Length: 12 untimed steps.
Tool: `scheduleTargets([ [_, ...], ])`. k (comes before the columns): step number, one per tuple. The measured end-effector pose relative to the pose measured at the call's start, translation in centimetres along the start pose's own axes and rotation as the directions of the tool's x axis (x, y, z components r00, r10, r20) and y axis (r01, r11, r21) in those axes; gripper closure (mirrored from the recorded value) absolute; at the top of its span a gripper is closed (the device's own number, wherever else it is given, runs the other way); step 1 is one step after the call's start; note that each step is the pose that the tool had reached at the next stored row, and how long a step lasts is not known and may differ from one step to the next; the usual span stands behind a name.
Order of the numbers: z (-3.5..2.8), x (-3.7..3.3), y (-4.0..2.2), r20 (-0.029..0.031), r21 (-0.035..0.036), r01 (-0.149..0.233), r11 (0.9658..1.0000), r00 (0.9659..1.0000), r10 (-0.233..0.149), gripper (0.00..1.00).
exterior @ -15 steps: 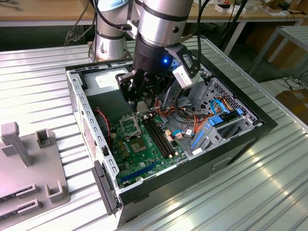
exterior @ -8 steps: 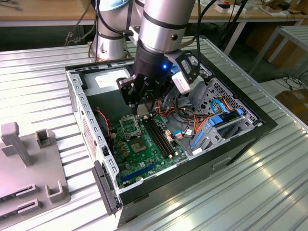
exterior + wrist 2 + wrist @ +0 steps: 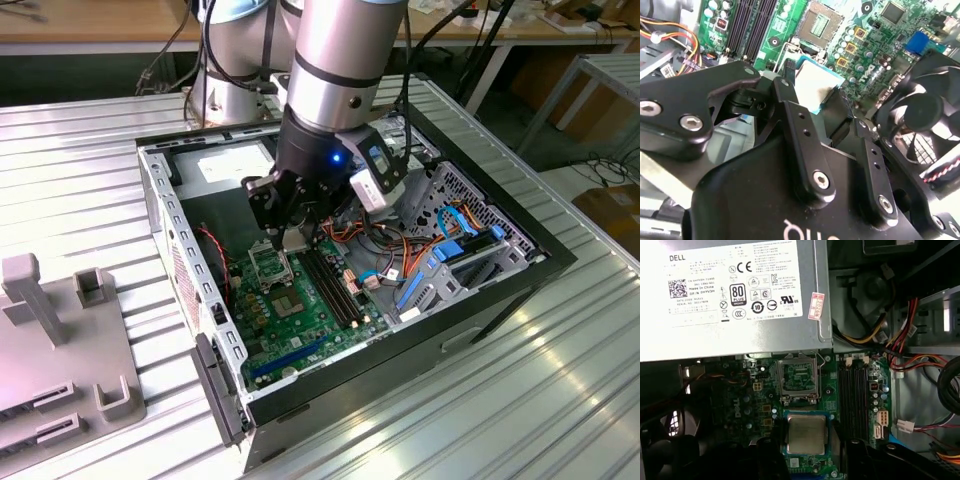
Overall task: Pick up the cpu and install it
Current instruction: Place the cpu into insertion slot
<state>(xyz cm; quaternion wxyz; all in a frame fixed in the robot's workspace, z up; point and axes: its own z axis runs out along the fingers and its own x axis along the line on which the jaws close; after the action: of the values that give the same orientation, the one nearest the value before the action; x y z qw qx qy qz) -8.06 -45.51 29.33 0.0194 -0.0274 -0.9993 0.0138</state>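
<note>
Counts: one arm [image 3: 340,70], one gripper [image 3: 817,102], one cpu [image 3: 814,84], one open case [image 3: 160,190] on a ribbed metal table [image 3: 520,400]. In the case are one green board [image 3: 300,320], one socket [image 3: 799,377], one power supply [image 3: 740,290] and one fan [image 3: 925,112]. One grey fixture [image 3: 60,340] is seen at the table's edge on the exterior view's left, well apart from the case.

A bank of dark memory slots [image 3: 854,400] runs beside the socket, but the exact number could not be made out. Red, yellow and orange cables [image 3: 910,350] lie past the slots, toward the case wall.

Hidden or cut off:
- In the exterior view the cpu is only partly masked by the fingers.
- In the second wrist view the near part of the cpu is covered by the fingers [image 3: 800,135].
- The fan is cut by the frame edge.
- The power supply is cropped in the first wrist view.

Gripper: the fingers are set narrow, closed against opposite edges of the cpu, which is gripped between them with its silver face showing in both wrist views.

Position: the cpu is held over the board, just beside the socket and not seated in it. The socket is seen uncovered, near the board edge that meets the power supply.
</note>
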Motion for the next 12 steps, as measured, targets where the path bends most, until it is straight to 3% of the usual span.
scheduleTargets([
  [3, 0.73, -0.05, -0.46, 0.0000, -0.0003, 0.000, 1.0000, 1.0000, 0.000, 0.53],
  [6, 1.30, -0.07, -0.53, 0.0002, 0.0012, 0.038, 0.9993, 0.9993, -0.038, 0.53],
  [9, 1.75, -0.09, -0.54, 0.0005, 0.0032, 0.090, 0.9960, 0.9960, -0.090, 0.53],
  [12, 2.26, -0.14, -1.15, 0.0007, 0.0036, 0.095, 0.9954, 0.9954, -0.095, 0.53],
])
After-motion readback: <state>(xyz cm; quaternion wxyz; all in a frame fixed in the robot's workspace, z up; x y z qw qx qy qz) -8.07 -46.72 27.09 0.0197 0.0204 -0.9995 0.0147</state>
